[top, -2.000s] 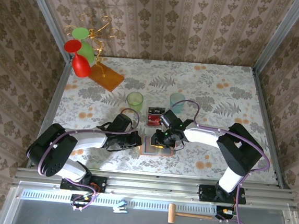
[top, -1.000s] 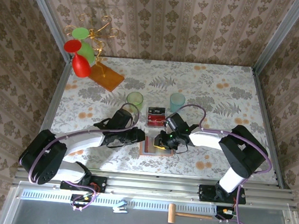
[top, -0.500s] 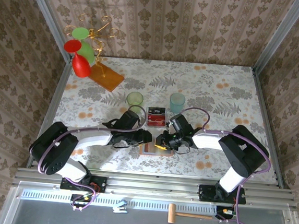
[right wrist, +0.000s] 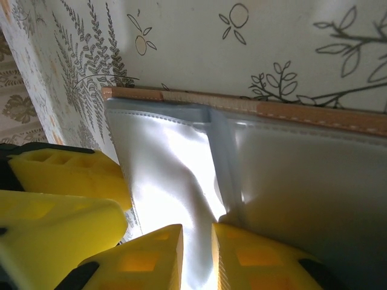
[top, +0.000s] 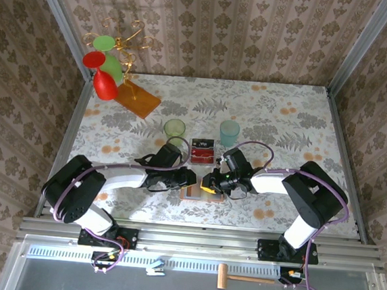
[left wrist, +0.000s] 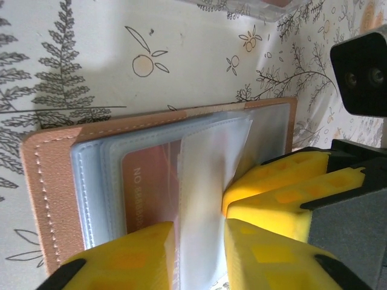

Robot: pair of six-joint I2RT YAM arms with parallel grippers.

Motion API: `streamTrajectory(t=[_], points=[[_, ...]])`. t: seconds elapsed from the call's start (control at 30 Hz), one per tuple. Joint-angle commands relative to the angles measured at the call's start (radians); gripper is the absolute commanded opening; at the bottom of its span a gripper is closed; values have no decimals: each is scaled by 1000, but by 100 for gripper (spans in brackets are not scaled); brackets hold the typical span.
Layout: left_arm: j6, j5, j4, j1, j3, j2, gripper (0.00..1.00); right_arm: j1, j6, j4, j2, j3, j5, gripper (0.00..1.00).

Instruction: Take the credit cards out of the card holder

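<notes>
L gripper [left wrist: 198, 235] sat low over the card holder [left wrist: 51, 187], its yellow fingers narrowly apart w/ a clear sleeve flap running up between them; whether the pads actually pinched it, couldn't tell. R gripper [right wrist: 196, 244] faced the same holder from the opposite side, jaws part open over a glossy clear sleeve next to the centre fold. The two grippers' tips were just beside each other over the open pages (in the left wrist view the R fingers [left wrist: 284, 181] were over the right-hand page). The holder lay open and flat on the desk [top: 285, 105], towards the near edge, approx. midway between the arm bases, w/ a tan stitched border around grey-blue plastic pockets. One orange-red card [left wrist: 148, 193] w/ pale lettering sat inside a pocket. Red-and-dark cards [top: 202, 150] in a clear plastic case lay on the desk just behind the holder, between a green cup [top: 174, 128] and a pale blue cup [top: 229, 130].
</notes>
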Motion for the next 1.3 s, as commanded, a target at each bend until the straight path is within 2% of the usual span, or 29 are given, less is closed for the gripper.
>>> streamTrajectory(t=[0.0,0.2,0.37,0.7,1.03,1.27], points=[[-10,-1,26,-9,4,8,23,-6,10,3,23,-21,-9,20],[-11,3,27,-12,9,7,22,-8,10,-7,16,-12,-9,20],[-12,4,27,-12,12,7,22,-8,5,-43,-25,2,3,24],[7,10,-1,-23,63,10,24,-10,-59,-222,-129,50,59,25],[24,26,-30,-38,134,38,31,-34,-100,-339,-233,68,99,25],[32,34,-36,-57,192,85,42,-56,-119,-403,-325,55,126,26]])
